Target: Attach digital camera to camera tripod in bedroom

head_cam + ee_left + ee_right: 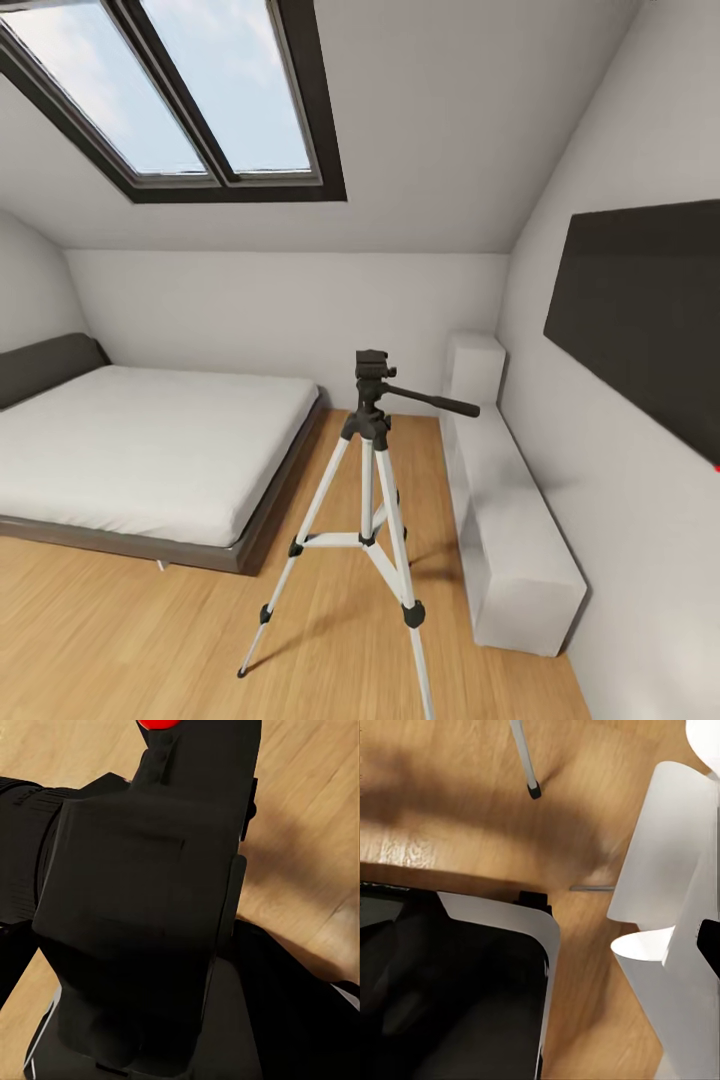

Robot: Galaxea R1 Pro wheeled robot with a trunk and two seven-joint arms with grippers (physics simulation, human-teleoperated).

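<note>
The camera tripod (372, 500) stands upright on the wooden bedroom floor, in the middle of the head view. Its legs are silver-white and its head (374, 366) is black and bare on top. The long pan handle (435, 401) sticks out to the right. In the left wrist view the digital camera (142, 907) hangs close up, high above the floor. It is a black box with a red button (157, 723) and a ribbed lens (19, 847). My left gripper holds it, and the black fingers show on both sides of the camera's body.
A grey-framed white bed (140, 450) lies left of the tripod. A low white bench (510, 540) runs along the right wall under a black TV (650, 310). In the right wrist view, a white petal-shaped lamp (667, 870) and a thin leg (529, 765) stand beside my dark base (450, 997).
</note>
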